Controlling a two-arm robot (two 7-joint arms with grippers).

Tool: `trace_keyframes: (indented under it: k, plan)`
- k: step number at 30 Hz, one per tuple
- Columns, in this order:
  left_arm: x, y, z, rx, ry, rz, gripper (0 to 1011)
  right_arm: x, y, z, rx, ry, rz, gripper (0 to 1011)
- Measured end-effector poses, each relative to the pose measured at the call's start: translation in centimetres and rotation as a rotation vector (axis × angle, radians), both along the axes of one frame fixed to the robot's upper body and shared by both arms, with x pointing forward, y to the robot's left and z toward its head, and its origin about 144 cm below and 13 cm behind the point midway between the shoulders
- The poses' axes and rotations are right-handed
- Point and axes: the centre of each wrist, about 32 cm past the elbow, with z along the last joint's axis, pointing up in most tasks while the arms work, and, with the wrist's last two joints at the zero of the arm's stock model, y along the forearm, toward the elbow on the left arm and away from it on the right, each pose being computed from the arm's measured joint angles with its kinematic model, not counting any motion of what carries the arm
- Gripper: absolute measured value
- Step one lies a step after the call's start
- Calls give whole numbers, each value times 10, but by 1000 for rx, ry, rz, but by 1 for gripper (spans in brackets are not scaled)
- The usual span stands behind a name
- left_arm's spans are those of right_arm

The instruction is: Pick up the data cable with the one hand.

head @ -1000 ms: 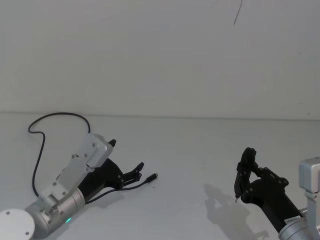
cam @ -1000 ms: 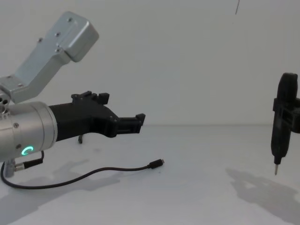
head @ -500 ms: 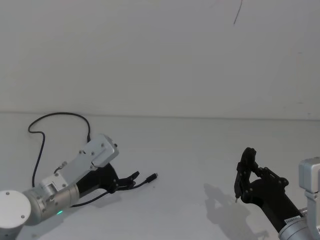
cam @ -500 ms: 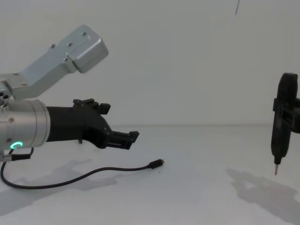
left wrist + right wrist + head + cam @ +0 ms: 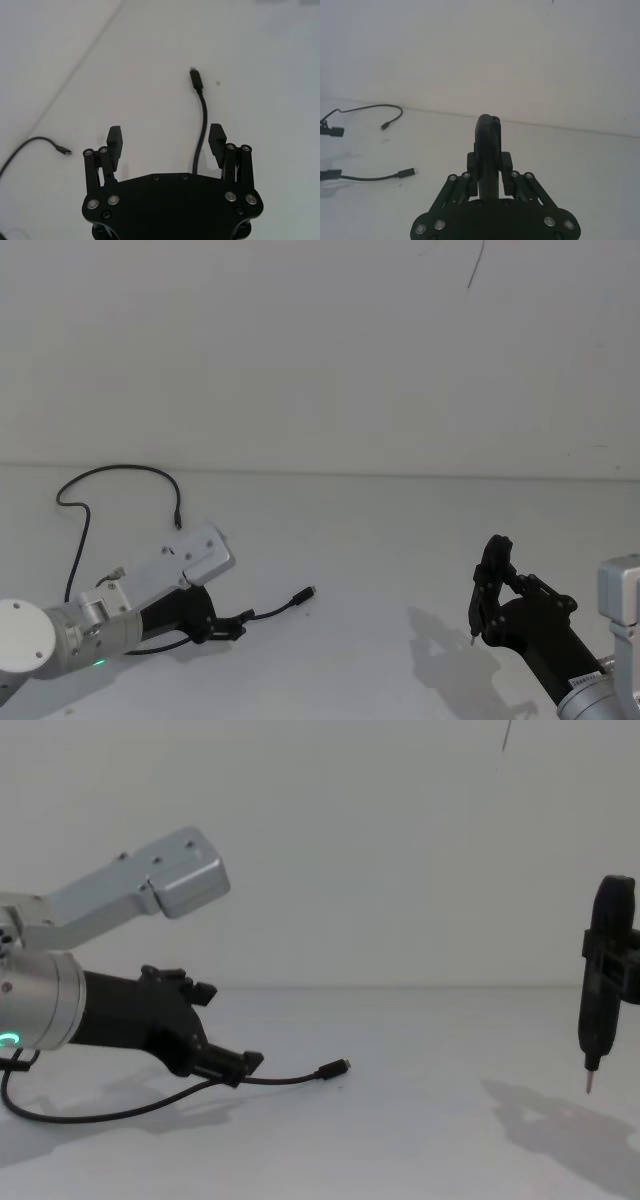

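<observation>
I read the left claw (image 5: 235, 625) low at the counter (image 5: 360, 530), at about 8 o'clock in the head view, with its fingers (image 5: 115, 135) spread wide. The cable (image 5: 275, 606) lies flat on the counter and passes between those fingers, nearer one than the other. I cannot tell whether it touches that finger. Its plug (image 5: 306, 592) rests beyond the fingertips, toward 2 o'clock from the claw. The rest of the cable loops away toward 10 o'clock. The right claw (image 5: 488, 592) hangs at 4 o'clock, clamped on a pen tool (image 5: 597, 990) with its tip down, clear of the counter.
</observation>
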Motion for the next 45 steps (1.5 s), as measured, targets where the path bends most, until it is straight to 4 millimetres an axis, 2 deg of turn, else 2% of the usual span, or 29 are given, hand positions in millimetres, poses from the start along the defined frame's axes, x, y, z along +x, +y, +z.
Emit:
trace_keyframes:
  k: [11,28,38,39,40,42,44,45]
  plan:
    - [12,1,-7,32,92,-39,1002,0,0,0,0,0,0,269]
    - [17,3,-10,7,147,-28,1001,0,0,0,0,0,0,269]
    - [18,4,-12,-6,175,-23,793,0,0,0,0,0,0,269]
    - [18,5,-12,-7,178,-22,738,0,0,0,0,0,0,269]
    - [18,5,-12,-7,178,-22,738,0,0,0,0,0,0,269]
    - [19,5,-12,-10,182,-22,637,0,0,0,0,0,0,269]
    - [19,5,-12,-10,183,-21,600,0,0,0,0,0,0,269]
    - [19,5,-12,-11,185,-21,540,0,0,0,0,0,0,269]
